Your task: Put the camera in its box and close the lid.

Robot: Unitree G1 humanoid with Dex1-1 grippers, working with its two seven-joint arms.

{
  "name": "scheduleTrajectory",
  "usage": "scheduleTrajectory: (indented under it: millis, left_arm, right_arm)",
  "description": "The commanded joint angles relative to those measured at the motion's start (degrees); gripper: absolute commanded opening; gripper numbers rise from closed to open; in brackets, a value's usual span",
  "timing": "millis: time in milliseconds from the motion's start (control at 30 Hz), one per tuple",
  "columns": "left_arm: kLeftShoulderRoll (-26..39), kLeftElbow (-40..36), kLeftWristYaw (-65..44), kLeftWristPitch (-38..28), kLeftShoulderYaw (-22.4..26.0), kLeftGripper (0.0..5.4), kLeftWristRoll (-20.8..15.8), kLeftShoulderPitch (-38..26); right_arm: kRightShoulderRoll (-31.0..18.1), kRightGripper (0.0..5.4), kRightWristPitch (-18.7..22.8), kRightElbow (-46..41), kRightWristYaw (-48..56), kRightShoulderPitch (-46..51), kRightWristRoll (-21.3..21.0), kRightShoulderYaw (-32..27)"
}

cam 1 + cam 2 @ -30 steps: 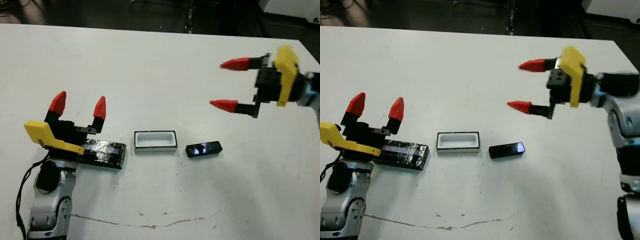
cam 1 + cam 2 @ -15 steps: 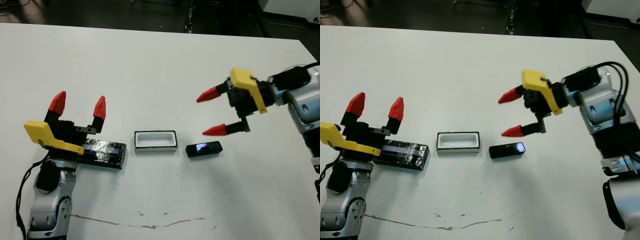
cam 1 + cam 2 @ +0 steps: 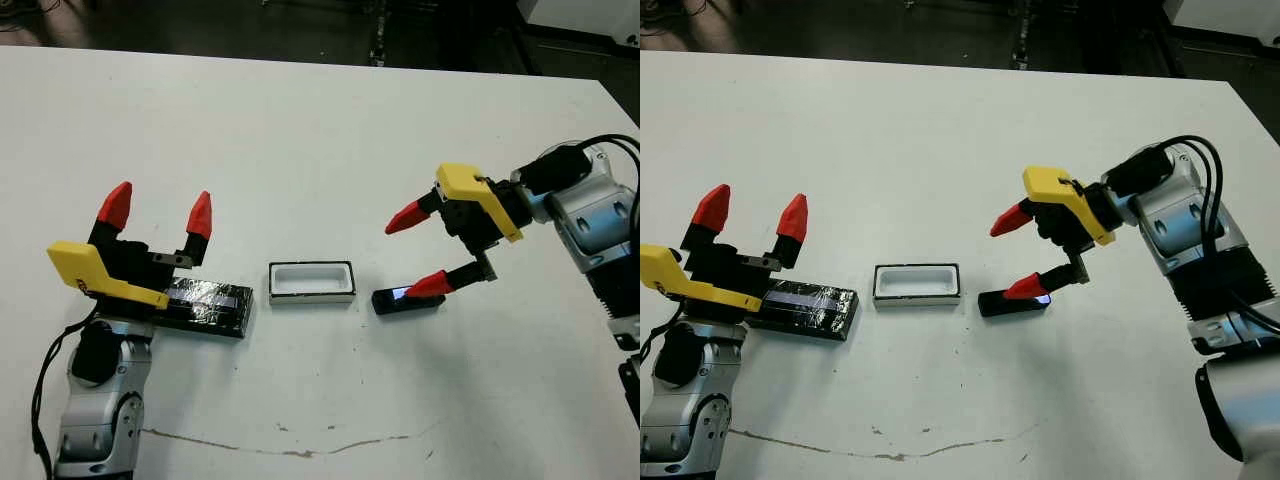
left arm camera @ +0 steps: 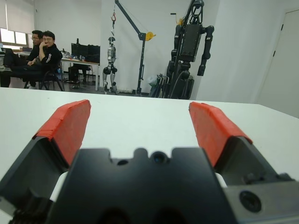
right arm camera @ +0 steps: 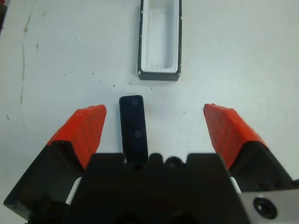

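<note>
right gripper [image 3: 418, 251] over camera [image 3: 407, 299], box [image 3: 311, 283] beside

1. We take this for a robotics lab or workshop: beyond the white tabletop [image 4: 140, 112] a black humanoid robot [image 4: 191, 39] hangs from a stand by the white wall.
2. We see a smaller humanoid figure [image 4: 111, 65] beside a hoist arm with a yellow fitting [image 4: 148, 36].
3. We also see two people [image 4: 39, 51] seated near desks with monitors [image 4: 86, 50], which suggests a shared work room.
</note>
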Motion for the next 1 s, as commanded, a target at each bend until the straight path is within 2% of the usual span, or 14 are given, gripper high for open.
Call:
scheduleTrajectory:
  millis: [33,233,567,767,1000]
  left_arm:
    - [0.2,-0.1,0.1,0.5,-0.1,5.37,0.5,0.7]
    - [0.4,-0.2,-0.1,1.0,-0.1,5.37,0.2,0.3]
    - [0.3,-0.9,0.3,1.5,-0.1,5.37,0.4,0.3]
    - [0.1,-0.9,0.5,1.4,-0.2,5.37,0.6,0.3]
    - [0.3,-0.8,0.1,1.5,0.0,5.37,0.1,0.2]
  right_arm:
    - [-0.4,5.4,-2.6,-1.1,-1.1,1.6,-1.4,0.0]
    - [-1.2,5.4,-9.5,-5.7,-3.5,3.5,-5.4,0.6]
    - [-1.0,5.4,-9.9,-8.8,-2.9,5.3,-5.9,0.8]
    - [0.3,5.4,-12.6,-6.1,-2.1,5.3,-5.9,2.0]
    - [1.0,5.4,-13.4,-4.3,-2.0,5.2,-6.6,3.1]
